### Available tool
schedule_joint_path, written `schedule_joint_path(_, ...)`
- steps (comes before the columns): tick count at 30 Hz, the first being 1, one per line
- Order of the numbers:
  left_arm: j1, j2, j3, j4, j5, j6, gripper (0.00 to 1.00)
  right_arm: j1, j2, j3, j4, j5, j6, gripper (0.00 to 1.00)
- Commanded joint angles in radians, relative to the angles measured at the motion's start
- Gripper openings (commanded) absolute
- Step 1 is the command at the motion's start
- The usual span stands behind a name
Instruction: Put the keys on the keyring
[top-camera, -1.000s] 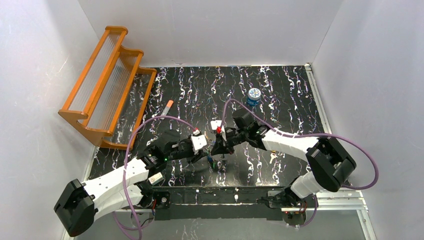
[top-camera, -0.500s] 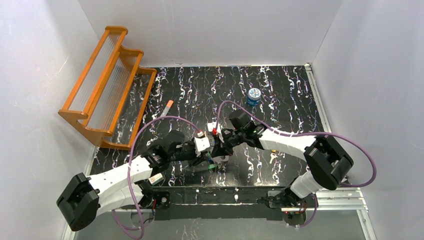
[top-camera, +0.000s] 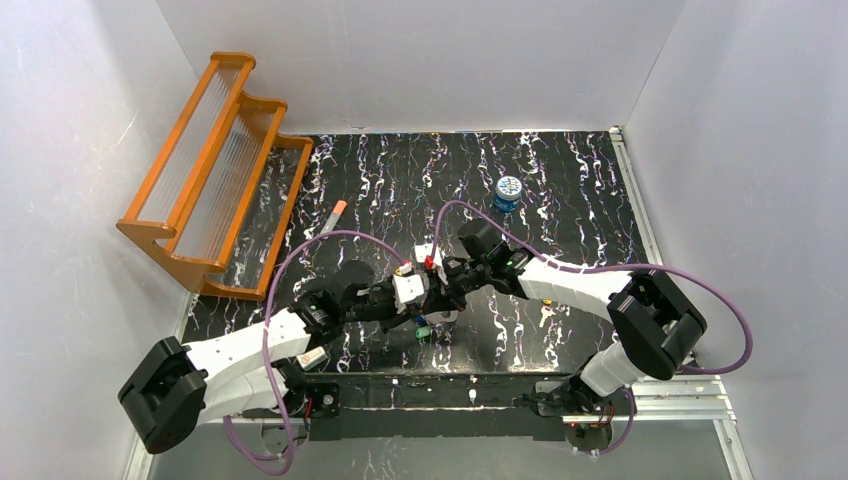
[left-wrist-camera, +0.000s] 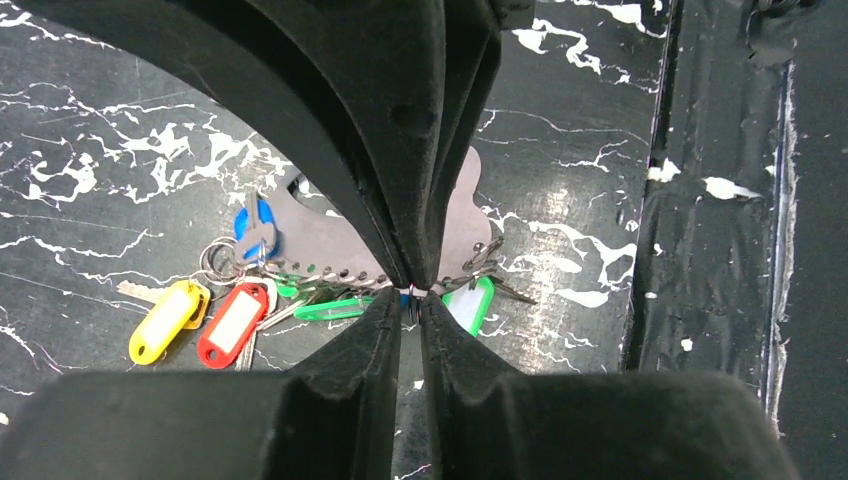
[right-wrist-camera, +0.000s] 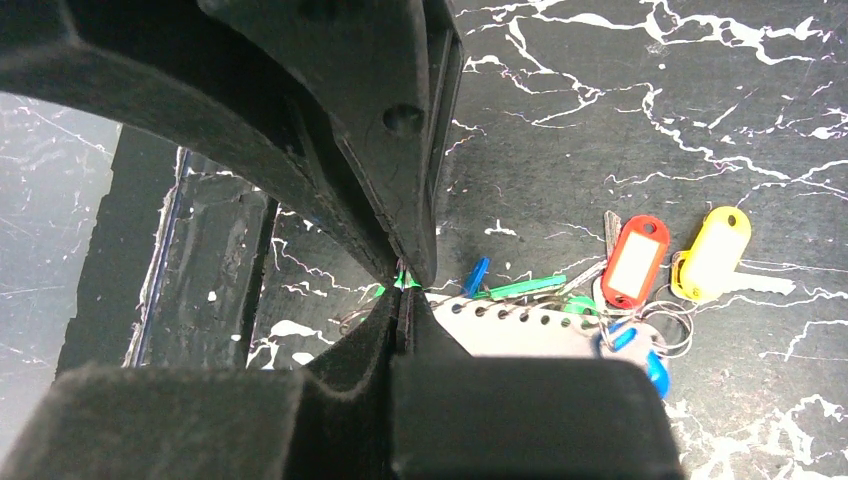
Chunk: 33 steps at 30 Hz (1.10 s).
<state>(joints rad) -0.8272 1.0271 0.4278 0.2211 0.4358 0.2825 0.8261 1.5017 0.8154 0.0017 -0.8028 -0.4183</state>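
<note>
Both grippers meet at one spot low in the middle of the table. My right gripper (right-wrist-camera: 405, 283) is shut on the end of the keyring (right-wrist-camera: 520, 330), a pale flat piece with a row of holes. Keys hang from it: a red tag (right-wrist-camera: 635, 262), a yellow tag (right-wrist-camera: 712, 252), a blue one (right-wrist-camera: 478, 275) and a green one (right-wrist-camera: 525, 287). My left gripper (left-wrist-camera: 410, 292) pinches a thin metal bit at that same edge, beside a green-tagged key (left-wrist-camera: 470, 303). Red (left-wrist-camera: 232, 322) and yellow (left-wrist-camera: 165, 320) tags lie to its left. In the top view the bunch (top-camera: 420, 328) hangs below the fingers.
An orange wooden rack (top-camera: 215, 170) stands at the back left. An orange-tipped white tube (top-camera: 333, 215) lies near it. A small blue tin (top-camera: 508, 192) sits at the back right. A dark taped strip (left-wrist-camera: 710, 250) runs along the table's near edge.
My left arm has reached right, up to the right gripper's tips, and its jaws have narrowed to a pinch. The right gripper stayed shut.
</note>
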Motion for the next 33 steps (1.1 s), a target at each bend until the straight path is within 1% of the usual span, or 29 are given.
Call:
schedule_joint_path(1,-0.007,0.036,0.015,0.03,0.011,0.005,0.1,0.005,-0.003,0.035,0.035,-0.024,0.007,0.01)
schedule_joint_path(4,-0.009,0.046,0.016,0.026,0.002,0.015,0.06,0.005,-0.005,0.036,0.034,-0.024,0.009,0.01)
schedule_joint_path(6,-0.008,0.049,0.016,0.024,-0.004,0.02,0.0,0.004,-0.003,0.037,0.036,-0.026,0.009,0.01)
schedule_joint_path(10,-0.008,0.042,0.018,0.006,-0.036,0.014,0.0,0.004,-0.003,0.034,0.051,-0.019,0.018,0.01)
schedule_joint_path(12,-0.008,0.023,0.001,0.035,-0.053,-0.007,0.0,0.004,-0.009,0.018,0.088,-0.005,0.038,0.01)
schedule_joint_path(13,-0.008,0.01,-0.01,0.053,-0.065,-0.021,0.0,0.002,-0.016,0.006,0.111,0.004,0.05,0.07)
schedule_joint_path(15,-0.008,-0.018,-0.038,0.096,-0.086,-0.055,0.0,-0.004,-0.035,-0.021,0.159,0.019,0.069,0.24)
schedule_joint_path(17,-0.009,-0.047,-0.076,0.157,-0.1,-0.092,0.0,-0.018,-0.057,-0.061,0.233,0.035,0.11,0.37)
schedule_joint_path(20,-0.008,-0.084,-0.13,0.263,-0.108,-0.146,0.0,-0.071,-0.085,-0.115,0.349,-0.012,0.181,0.45)
schedule_joint_path(24,-0.009,-0.096,-0.185,0.383,-0.097,-0.182,0.0,-0.141,-0.098,-0.165,0.482,-0.122,0.258,0.45)
schedule_joint_path(28,-0.008,-0.08,-0.214,0.451,-0.086,-0.198,0.0,-0.15,-0.1,-0.182,0.518,-0.164,0.249,0.42)
schedule_joint_path(33,-0.009,-0.078,-0.26,0.559,-0.086,-0.22,0.0,-0.15,-0.09,-0.218,0.623,-0.196,0.273,0.36)
